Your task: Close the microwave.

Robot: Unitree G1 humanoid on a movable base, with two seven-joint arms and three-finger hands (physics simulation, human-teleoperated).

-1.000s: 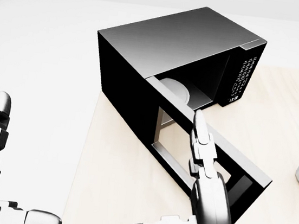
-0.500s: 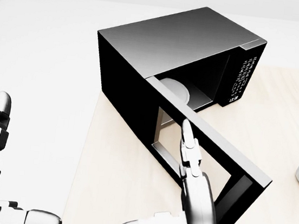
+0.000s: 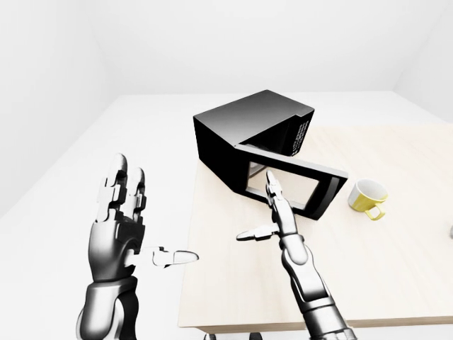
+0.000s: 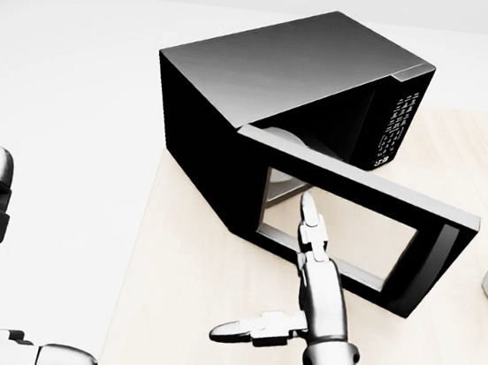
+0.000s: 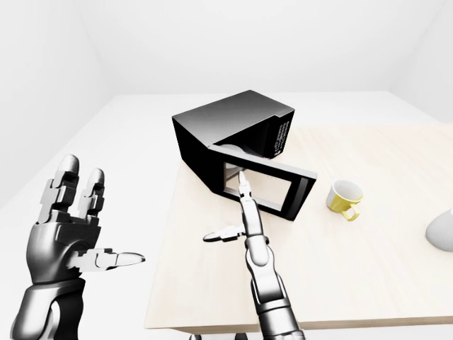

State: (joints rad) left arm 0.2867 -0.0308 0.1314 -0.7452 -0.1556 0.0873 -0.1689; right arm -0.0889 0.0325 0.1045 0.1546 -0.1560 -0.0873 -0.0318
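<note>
On the wooden surface (image 4: 202,302), the right robot hand (image 4: 307,284), fingers spread, touches the half-open door (image 4: 354,227) of the microwave (image 4: 284,72).

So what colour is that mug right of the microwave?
Yellow outside, white inside: the ceramic mug shows best in the left-eye view.

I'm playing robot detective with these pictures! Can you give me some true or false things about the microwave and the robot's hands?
1. The microwave door is shut tight. False: it stands partly open, swung out over the table.
2. The right hand has its fingers stretched out against the door. True.
3. The left hand is holding the mug. False: it is open and raised off to the left, away from the table.
4. A yellow mug sits on the table to the right of the door. True.
5. The microwave is white. False: it is black.
</note>
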